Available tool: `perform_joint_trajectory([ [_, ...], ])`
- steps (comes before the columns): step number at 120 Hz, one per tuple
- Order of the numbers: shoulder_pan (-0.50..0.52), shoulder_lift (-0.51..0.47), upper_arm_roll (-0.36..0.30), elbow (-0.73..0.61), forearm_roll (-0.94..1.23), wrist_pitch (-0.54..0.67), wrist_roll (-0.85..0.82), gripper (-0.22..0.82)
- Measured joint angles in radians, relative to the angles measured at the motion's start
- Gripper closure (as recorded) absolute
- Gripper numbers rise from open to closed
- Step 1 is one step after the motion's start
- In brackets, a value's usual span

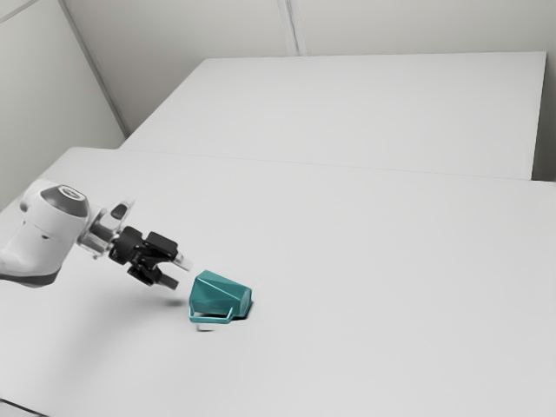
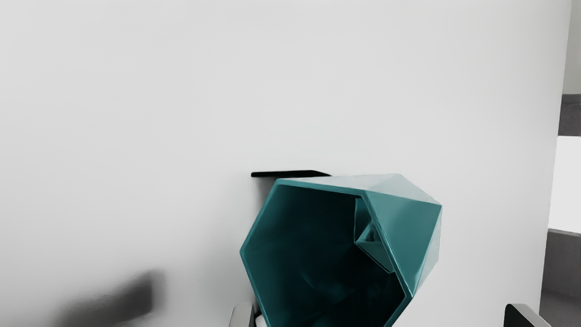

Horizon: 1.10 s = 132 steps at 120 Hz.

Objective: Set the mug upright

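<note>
In the exterior view my gripper [image 1: 180,273] hangs above the table, on the mug's side toward the exterior view's left. Its two fingers stand apart with nothing held between them. The teal faceted mug [image 1: 219,296] lies on its side, its base toward the exterior view's right and its handle low on the near side. In the wrist view the mug's mouth and dark inside [image 2: 317,254] face my hand, and the fingertips of the gripper [image 2: 379,315] are widely spaced at the bottom edge. The handle is mostly hidden there.
The white table [image 1: 382,287] extends around the mug, and another white surface [image 1: 347,113] lies behind it. A shadow [image 2: 118,299] of my arm or hand falls on the tabletop. A dark cable [image 1: 22,407] shows at the exterior view's lower left.
</note>
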Motion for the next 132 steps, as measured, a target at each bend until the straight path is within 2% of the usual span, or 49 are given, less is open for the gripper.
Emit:
perform_joint_trajectory([
  [28, 0.036, 0.011, -0.042, 0.007, -0.042, 0.010, 0.043, 0.00],
  [46, 0.049, -0.028, -0.068, -0.015, -0.059, 0.018, 0.064, 0.00],
  [74, -0.037, -0.059, -0.076, -0.058, -0.079, 0.032, 0.087, 0.00],
  [112, -0.014, -0.049, -0.084, -0.068, -0.089, 0.047, 0.108, 0.02],
  [132, -0.019, -0.047, -0.104, -0.074, -0.102, 0.060, 0.115, 0.07],
])
